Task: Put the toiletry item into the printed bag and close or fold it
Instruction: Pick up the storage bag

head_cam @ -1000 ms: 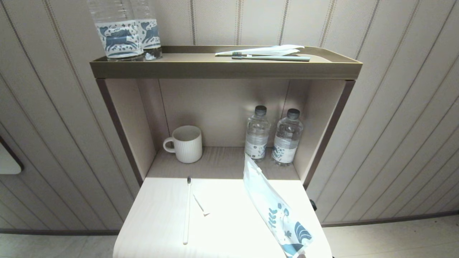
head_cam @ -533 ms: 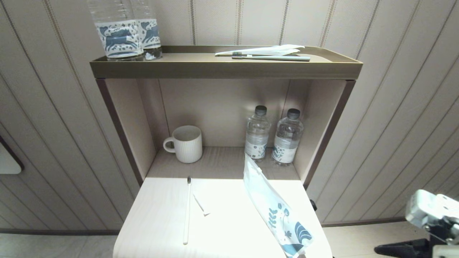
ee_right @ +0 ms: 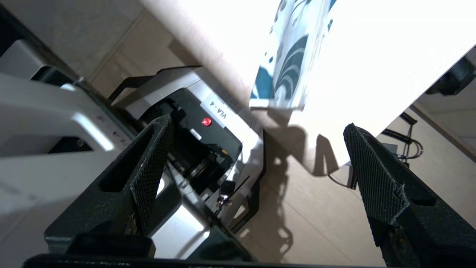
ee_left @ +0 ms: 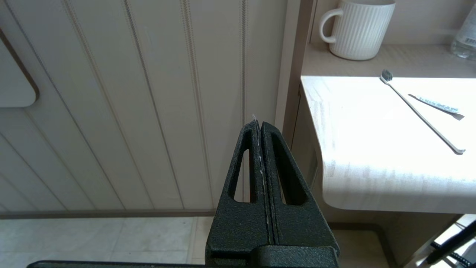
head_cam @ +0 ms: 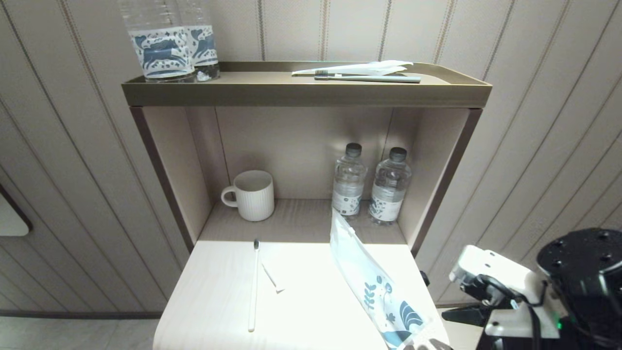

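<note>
Hanging open below the desk edge, the right hand faces the bag's overhanging end, easy to pinch; left hand is closed, empty, parked aside.

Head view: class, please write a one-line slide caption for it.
White toothbrush and printed bag lie apart on the table as the right arm enters beside it.

White toothbrush lies well left of leaf-printed bag.
</note>
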Motion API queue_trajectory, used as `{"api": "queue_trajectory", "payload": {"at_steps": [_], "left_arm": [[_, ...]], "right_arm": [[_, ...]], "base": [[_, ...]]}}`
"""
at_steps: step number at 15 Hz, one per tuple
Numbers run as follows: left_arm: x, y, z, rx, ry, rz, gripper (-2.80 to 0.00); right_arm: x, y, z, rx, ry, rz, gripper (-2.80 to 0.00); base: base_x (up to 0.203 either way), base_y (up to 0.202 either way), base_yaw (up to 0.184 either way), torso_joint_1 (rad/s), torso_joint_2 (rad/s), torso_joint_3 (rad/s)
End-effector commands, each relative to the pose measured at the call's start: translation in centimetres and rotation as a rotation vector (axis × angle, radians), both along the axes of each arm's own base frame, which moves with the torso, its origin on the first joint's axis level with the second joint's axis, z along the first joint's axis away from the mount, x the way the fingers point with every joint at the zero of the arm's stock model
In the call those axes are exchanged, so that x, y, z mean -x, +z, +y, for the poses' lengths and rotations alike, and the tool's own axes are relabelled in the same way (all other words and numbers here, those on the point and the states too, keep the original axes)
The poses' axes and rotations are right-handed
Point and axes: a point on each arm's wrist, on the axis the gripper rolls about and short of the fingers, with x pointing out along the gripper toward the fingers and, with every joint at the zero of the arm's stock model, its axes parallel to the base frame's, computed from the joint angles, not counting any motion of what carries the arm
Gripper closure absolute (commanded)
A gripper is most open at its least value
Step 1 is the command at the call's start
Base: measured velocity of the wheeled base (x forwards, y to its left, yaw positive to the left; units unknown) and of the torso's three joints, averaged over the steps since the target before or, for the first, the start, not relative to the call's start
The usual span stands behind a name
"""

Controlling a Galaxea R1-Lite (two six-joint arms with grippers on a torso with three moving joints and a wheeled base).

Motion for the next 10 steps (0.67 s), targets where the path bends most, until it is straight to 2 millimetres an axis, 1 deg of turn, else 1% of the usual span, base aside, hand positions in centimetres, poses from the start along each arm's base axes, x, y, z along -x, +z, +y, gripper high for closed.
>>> {"api": "queue_trajectory", "payload": {"at_steps": [1, 3, 6, 8, 10], "left_arm": [[0.0, 0.0, 0.0, 0.001, -0.001, -0.002, 0.00], [0.0, 0.0, 0.0, 0.001, 0.000, -0.002, 0.00], [0.0, 0.0, 0.0, 0.001, -0.001, -0.002, 0.00], [0.0, 0.0, 0.0, 0.001, -0.001, -0.001, 0.00], [0.0, 0.0, 0.0, 0.001, 0.000, -0.002, 0.00]], "right_arm": [[-1.2, -1.3, 1.2, 0.041, -0.009, 0.028, -2.80], [-2.1, -1.6, 1.9, 0.021, -0.020, -0.004, -2.80], [-2.9, -2.4, 2.6, 0.004, -0.038, 0.001, -2.80], [-3.0, -2.9, 2.6, -0.014, -0.049, -0.004, -2.80], [-3.2, -2.9, 2.6, -0.038, -0.057, -0.026, -2.80]], "base": [[0.000, 0.000, 0.000, 0.000, 0.00, 0.000], [0.000, 0.000, 0.000, 0.000, 0.00, 0.000], [0.000, 0.000, 0.000, 0.000, 0.00, 0.000], [0.000, 0.000, 0.000, 0.000, 0.00, 0.000], [0.000, 0.000, 0.000, 0.000, 0.00, 0.000]]}}
